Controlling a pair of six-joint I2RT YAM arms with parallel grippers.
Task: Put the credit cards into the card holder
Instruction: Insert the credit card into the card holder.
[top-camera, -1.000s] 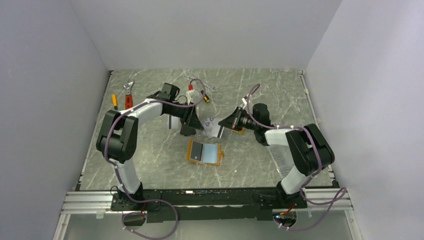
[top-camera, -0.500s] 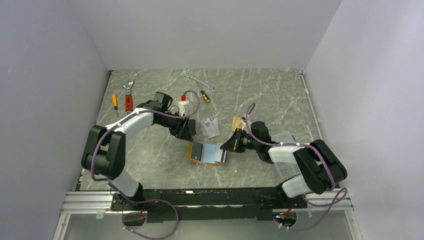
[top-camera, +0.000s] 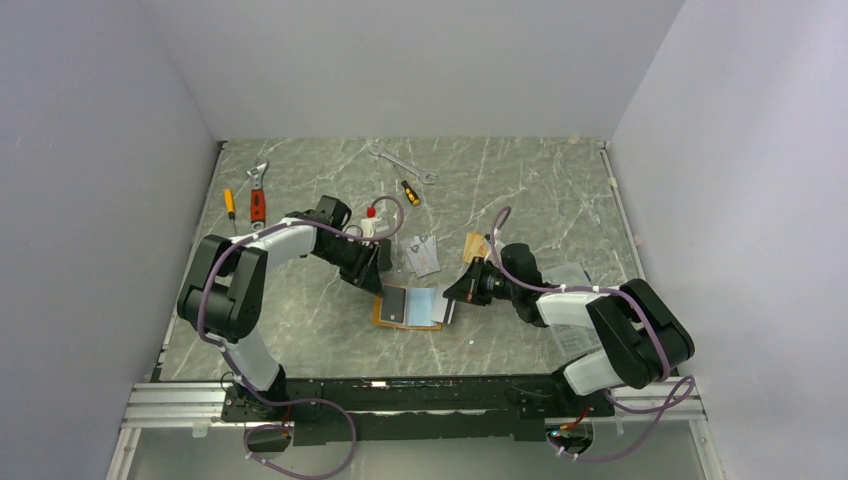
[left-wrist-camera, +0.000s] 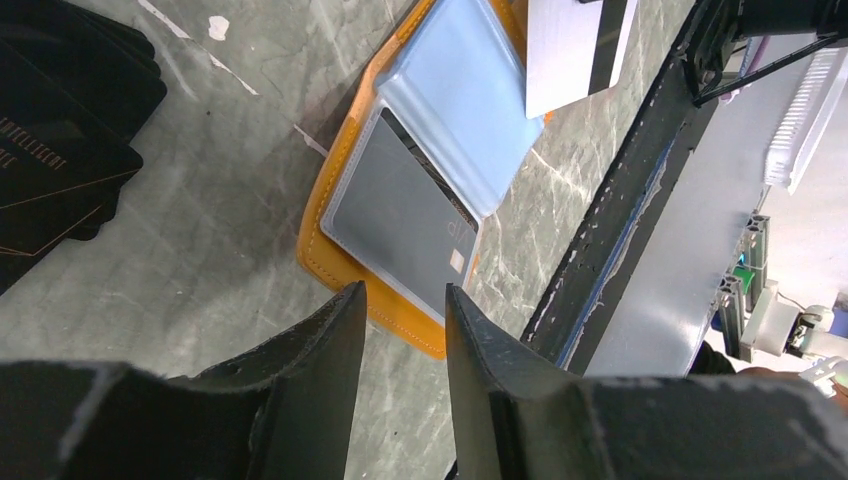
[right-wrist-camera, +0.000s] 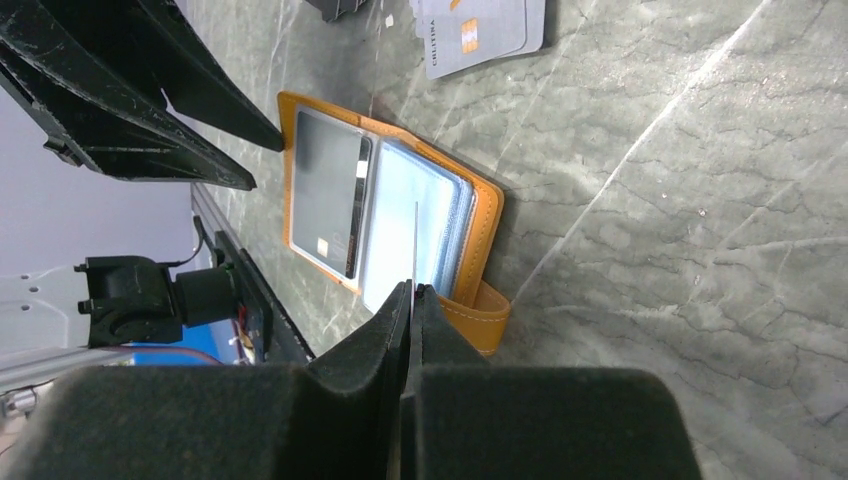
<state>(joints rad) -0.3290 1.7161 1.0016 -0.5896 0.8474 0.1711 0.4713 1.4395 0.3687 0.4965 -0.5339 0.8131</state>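
The orange card holder (top-camera: 380, 312) lies open on the marble table, a grey card in its left pocket (left-wrist-camera: 400, 215) and clear sleeves (left-wrist-camera: 455, 110) on its right half. My right gripper (top-camera: 453, 292) is shut on a thin silver-grey credit card with a black stripe (left-wrist-camera: 572, 45), held edge-on (right-wrist-camera: 415, 245) over the holder's right edge (right-wrist-camera: 487, 215). My left gripper (left-wrist-camera: 405, 300) is open and holds nothing, hovering at the holder's back-left corner. More credit cards lie behind the holder: silver-grey ones (top-camera: 422, 253) and an orange-tan one (top-camera: 474, 246).
Tools lie at the back of the table: a red-handled wrench (top-camera: 258, 192), an orange screwdriver (top-camera: 229, 203), a spanner (top-camera: 402, 164) and a small screwdriver (top-camera: 410, 192). Black cards (left-wrist-camera: 60, 130) lie behind the holder. The front rail (left-wrist-camera: 620, 230) runs close by the holder.
My right gripper has brought its card from behind the holder to the holder's right edge. My left gripper has come down to the holder's left corner, its fingers narrowing somewhat.
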